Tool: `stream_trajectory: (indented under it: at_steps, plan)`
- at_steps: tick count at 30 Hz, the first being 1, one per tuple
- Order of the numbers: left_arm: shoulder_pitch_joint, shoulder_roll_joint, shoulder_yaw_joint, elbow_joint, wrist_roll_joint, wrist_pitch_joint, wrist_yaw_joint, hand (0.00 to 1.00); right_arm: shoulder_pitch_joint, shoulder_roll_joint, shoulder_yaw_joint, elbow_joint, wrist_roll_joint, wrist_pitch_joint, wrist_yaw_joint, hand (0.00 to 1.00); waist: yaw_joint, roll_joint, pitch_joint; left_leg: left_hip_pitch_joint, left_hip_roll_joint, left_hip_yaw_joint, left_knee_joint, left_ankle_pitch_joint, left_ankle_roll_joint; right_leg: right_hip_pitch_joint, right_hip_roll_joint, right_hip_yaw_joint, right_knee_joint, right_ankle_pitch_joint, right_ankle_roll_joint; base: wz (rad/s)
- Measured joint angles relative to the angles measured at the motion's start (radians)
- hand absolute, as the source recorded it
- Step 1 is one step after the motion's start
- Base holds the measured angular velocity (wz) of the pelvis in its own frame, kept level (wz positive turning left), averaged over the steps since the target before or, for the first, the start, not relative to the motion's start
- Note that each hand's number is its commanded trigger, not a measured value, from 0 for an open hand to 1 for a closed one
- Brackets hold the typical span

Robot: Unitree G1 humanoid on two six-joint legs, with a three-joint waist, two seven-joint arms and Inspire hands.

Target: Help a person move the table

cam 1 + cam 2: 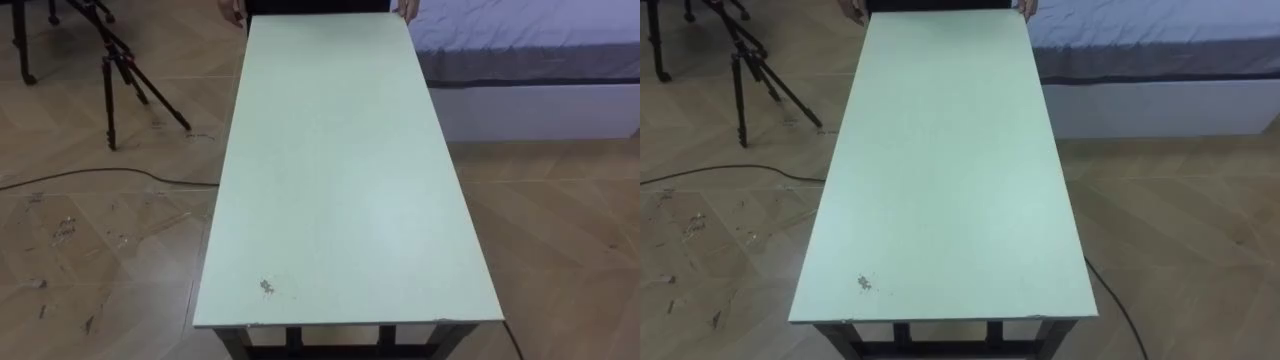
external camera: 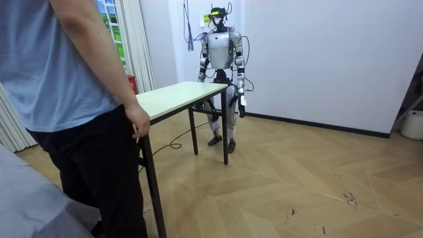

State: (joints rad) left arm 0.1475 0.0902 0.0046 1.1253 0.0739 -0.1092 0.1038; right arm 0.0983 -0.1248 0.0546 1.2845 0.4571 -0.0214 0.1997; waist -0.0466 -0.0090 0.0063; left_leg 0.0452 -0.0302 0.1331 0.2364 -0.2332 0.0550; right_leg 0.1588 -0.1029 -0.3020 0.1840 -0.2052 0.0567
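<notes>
A long table with a pale top [image 1: 340, 180] and dark legs stretches away from me in the eye views; a small scuff marks its near left corner. At the far end a person holds the two far corners, one hand [image 1: 232, 12] on the left and the other hand [image 1: 405, 10] on the right. In the room view the person [image 2: 73, 99] stands in front with a hand [image 2: 139, 123] on the table's corner [image 2: 178, 98]. The robot stands upright at the opposite end. My left hand [image 2: 242, 106] hangs beside my hip, away from the table. My right arm drops behind the table's edge.
A black tripod [image 1: 120, 70] stands on the wood floor to the left of the table, with a dark cable [image 1: 100, 176] running past it. A bed [image 1: 530, 60] lies along the right. In the room view a white wall is behind the robot and a pale bucket [image 2: 413, 124] at the room view's right.
</notes>
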Motion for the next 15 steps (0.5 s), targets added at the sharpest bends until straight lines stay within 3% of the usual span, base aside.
stream_trajectory:
  at_steps: [10, 13, 15]
  plan:
    - [0.0, 0.0, -0.009, 0.0, -0.007, 0.0, 0.007, 0.0, -0.005, 0.0, 0.0, 0.0, 0.011, 0.001, 0.001, 0.0, 0.0, 0.0, -0.001, 0.0, 0.0, 0.0, -0.002, 0.0, 0.0, 0.0, 0.0, -0.001, 0.0, 0.0, 0.0, 0.0]
    - [0.001, 0.0, -0.008, 0.012, -0.052, 0.004, -0.002, 0.0, -0.009, 0.0, -0.001, 0.004, 0.016, 0.009, 0.005, 0.0, 0.0, 0.0, -0.0017, -0.001, 0.0, 0.0, 0.0, 0.0, 0.0, 0.004, 0.0, -0.008, 0.0, 0.0, 0.0, 0.03]
    - [-0.003, 0.001, -0.004, 0.034, -0.147, 0.017, -0.031, 0.0, -0.011, 0.0, -0.012, 0.004, 0.014, 0.023, 0.018, 0.0, 0.0, -0.001, -0.0014, 0.0, 0.0, 0.001, 0.001, 0.0, 0.0, 0.005, 0.0, -0.008, 0.0, 0.0, 0.0, 0.0]
